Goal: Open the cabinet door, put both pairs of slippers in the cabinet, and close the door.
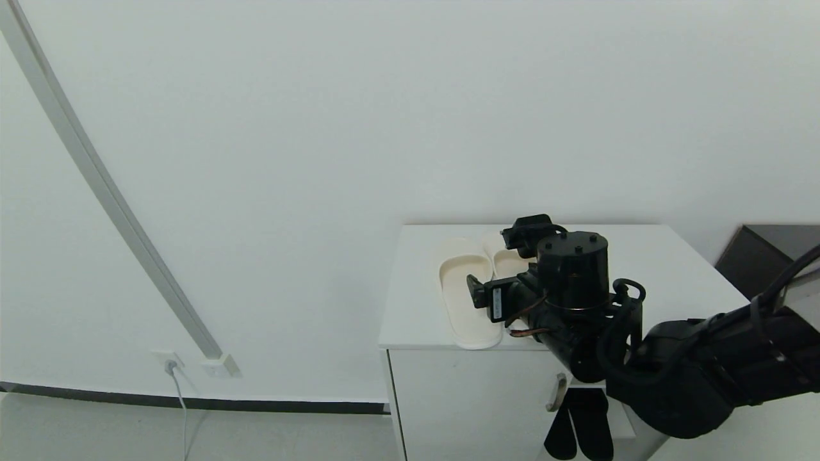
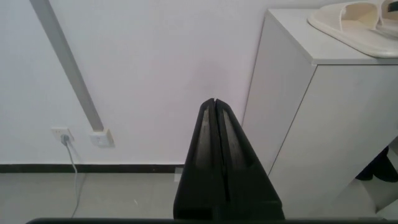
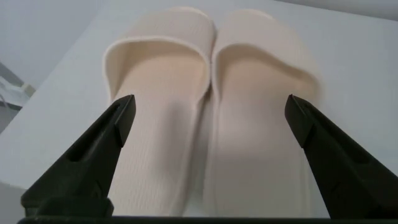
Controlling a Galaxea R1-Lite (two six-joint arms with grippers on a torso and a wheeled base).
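No text, number or sign can be read anywhere. A small white label [image 1: 497, 305] sticks to the black wrist of the right arm [image 1: 572, 282], seen over the top of the cabinet [image 1: 474, 397]. Its print is too small to make out.

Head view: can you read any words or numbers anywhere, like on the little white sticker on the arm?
On the white sticker on the right arm: print too small to read.
On the cream slippers: no words or numbers.
On the white cabinet: no words or signs.
So there is nothing readable.
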